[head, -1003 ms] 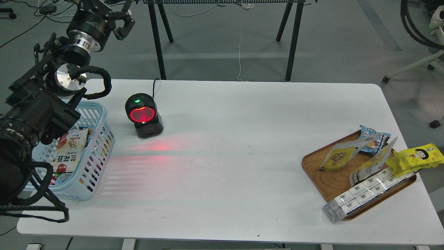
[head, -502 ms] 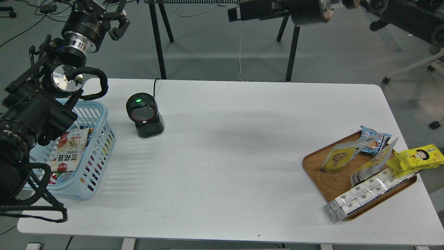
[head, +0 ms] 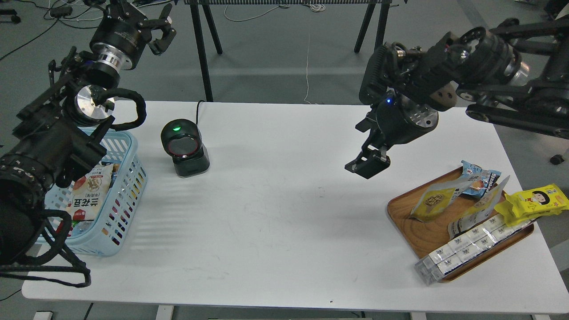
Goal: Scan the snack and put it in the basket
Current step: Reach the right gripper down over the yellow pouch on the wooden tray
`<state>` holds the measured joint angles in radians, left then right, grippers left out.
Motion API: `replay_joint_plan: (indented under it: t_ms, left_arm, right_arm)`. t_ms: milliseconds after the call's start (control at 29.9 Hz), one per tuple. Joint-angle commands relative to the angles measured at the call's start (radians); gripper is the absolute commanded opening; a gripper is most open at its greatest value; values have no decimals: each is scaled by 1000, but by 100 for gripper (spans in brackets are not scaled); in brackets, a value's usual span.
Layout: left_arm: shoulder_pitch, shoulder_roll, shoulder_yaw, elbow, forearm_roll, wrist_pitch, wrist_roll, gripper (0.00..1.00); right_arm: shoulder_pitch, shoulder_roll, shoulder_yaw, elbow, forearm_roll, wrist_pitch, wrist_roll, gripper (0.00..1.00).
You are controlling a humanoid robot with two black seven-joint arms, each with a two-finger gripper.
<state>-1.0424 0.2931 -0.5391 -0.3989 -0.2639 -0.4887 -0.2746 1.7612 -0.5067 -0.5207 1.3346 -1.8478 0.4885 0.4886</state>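
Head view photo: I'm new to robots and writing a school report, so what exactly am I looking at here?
The camera sits on a humanoid robot's head, looking down at a white table. The black arms on both sides are the robot's own. The left end effector is raised, open and empty. The right end effector hangs above the table near a wooden tray of snacks, including a yellow nut pouch. I see nothing held in it. A barcode scanner stands beside a blue basket with packets inside.
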Motion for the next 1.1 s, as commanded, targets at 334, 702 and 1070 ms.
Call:
replay_joint_plan:
  t_ms: [334,702,1070]
  left_arm:
    - [1,0,1,2,0,0,0,100]
    - [-1,0,-1,3,2,0,-1,100]
    - [-1,0,1,6,2,0,-1,100]
  right_arm:
    - [-55,-111,-154,2,-289,-16,0,93]
    - [-106,-156,-154,12,-294,-25,0,92]
    - [-104,-173,-151,14,-294,-27,0,87]
